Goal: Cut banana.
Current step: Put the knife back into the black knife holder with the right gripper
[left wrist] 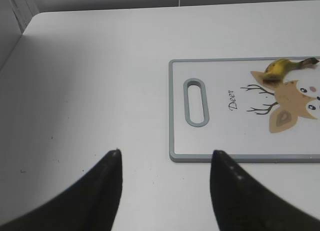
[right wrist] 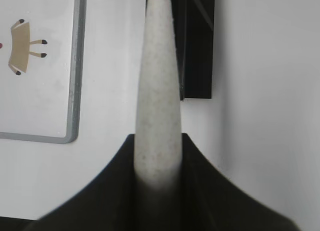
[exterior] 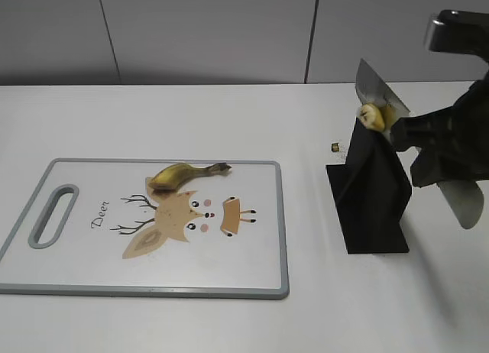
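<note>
A stub of banana point(exterior: 183, 175) with its stem lies on the top part of the deer-print cutting board point(exterior: 260, 269); both also show in the left wrist view, the banana point(left wrist: 285, 67) on the board point(left wrist: 210, 156). My right gripper point(exterior: 435, 150) point(right wrist: 157, 141) is shut on the pale speckled handle point(right wrist: 157, 86) of a knife point(exterior: 378, 89). The blade points up-left above a black knife stand point(exterior: 370, 200), and a cut banana slice point(exterior: 373, 117) sticks to it. My left gripper point(left wrist: 165, 156) is open and empty over bare table, just off the board's handle end.
A small dark bit point(exterior: 336, 147) lies on the white table point(exterior: 153, 116) left of the stand. The stand point(right wrist: 197, 46) and a board corner point(right wrist: 72, 136) show in the right wrist view. A grey wall runs behind the table.
</note>
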Controlling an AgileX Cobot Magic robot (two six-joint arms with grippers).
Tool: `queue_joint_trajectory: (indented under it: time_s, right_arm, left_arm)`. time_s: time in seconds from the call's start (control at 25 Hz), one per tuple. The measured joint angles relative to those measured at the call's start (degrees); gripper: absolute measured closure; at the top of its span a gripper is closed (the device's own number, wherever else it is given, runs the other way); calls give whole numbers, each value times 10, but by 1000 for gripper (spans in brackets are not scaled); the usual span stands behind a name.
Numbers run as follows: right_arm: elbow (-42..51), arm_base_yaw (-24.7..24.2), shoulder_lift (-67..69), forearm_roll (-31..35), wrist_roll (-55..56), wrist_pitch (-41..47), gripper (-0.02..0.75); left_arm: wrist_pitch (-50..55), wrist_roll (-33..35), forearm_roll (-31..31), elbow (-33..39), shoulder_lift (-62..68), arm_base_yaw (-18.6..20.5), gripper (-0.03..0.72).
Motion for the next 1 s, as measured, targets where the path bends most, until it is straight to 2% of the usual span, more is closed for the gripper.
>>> queue_joint_trajectory:
  time_s: [0.64, 1.0]
  right_arm:
    - [0, 0, 5, -28, 27, -1, 578]
    - [0, 0, 35, -22, 29, -1, 578]
  left_arm:
    - [0, 0, 0, 0, 0, 0, 146]
    - [0, 0, 0, 0, 0, 0, 146]
